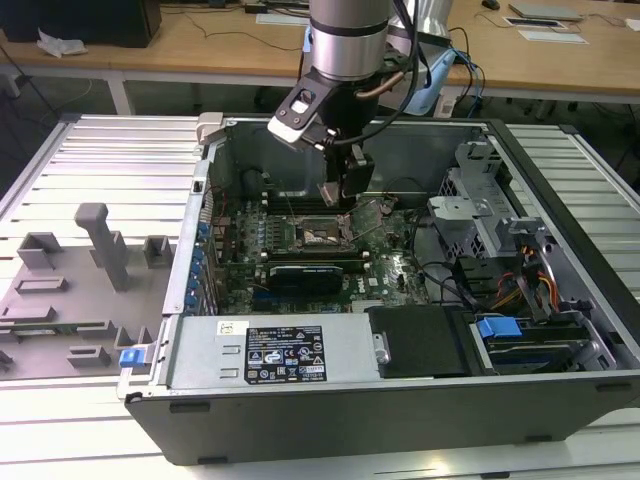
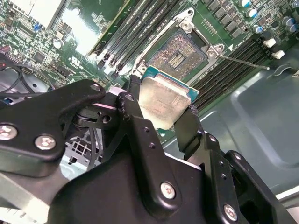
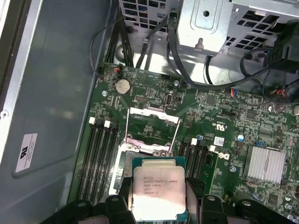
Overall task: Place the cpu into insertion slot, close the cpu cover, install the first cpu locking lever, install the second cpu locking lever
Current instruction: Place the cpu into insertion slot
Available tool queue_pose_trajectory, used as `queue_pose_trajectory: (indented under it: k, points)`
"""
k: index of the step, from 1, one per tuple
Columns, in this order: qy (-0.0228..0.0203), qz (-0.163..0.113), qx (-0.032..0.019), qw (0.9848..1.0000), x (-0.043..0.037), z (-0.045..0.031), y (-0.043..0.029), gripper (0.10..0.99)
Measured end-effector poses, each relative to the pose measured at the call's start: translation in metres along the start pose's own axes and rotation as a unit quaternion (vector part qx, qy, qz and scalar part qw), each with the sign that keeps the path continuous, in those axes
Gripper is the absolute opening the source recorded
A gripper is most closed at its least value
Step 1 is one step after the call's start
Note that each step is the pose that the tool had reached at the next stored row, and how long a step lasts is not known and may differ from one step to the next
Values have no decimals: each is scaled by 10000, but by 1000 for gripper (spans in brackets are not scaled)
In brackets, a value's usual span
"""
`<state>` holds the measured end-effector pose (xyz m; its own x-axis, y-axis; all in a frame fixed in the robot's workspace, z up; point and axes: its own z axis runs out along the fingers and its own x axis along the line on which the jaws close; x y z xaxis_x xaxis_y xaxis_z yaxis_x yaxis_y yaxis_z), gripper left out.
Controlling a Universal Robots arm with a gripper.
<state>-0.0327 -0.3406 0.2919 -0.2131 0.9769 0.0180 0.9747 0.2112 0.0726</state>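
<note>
My gripper (image 1: 337, 196) hangs inside the open computer case, shut on the cpu (image 2: 163, 99), a flat square chip with a dull silver top. Black fingers (image 2: 132, 108) clamp two opposite edges of it. In the first wrist view the cpu (image 3: 159, 189) hovers just above the insertion slot (image 3: 124, 164) and covers most of it. The insertion slot (image 2: 180, 50) shows its bare, shiny contact field in the second wrist view. The cpu cover (image 3: 154, 115) is swung open beyond the slot. A thin locking lever (image 2: 243, 61) sticks out beside the slot, unlatched.
Long black memory slots (image 3: 100, 154) flank the slot on both sides. The case's grey wall (image 3: 56, 93) is close by. A silver heatsink (image 3: 266, 164), loose cables (image 3: 219, 74) and the drive cage (image 1: 480, 210) crowd the other side. A grey fixture tray (image 1: 70, 290) lies outside the case.
</note>
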Motion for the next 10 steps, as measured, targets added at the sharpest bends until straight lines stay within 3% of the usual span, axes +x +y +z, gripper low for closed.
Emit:
queue_pose_trajectory:
  k: [7, 10]
  points:
    - [-7, 2, -35, 10000, -1, 76, -6, 541]
    - [-17, 0, -79, 10000, -1, 99, -10, 541]
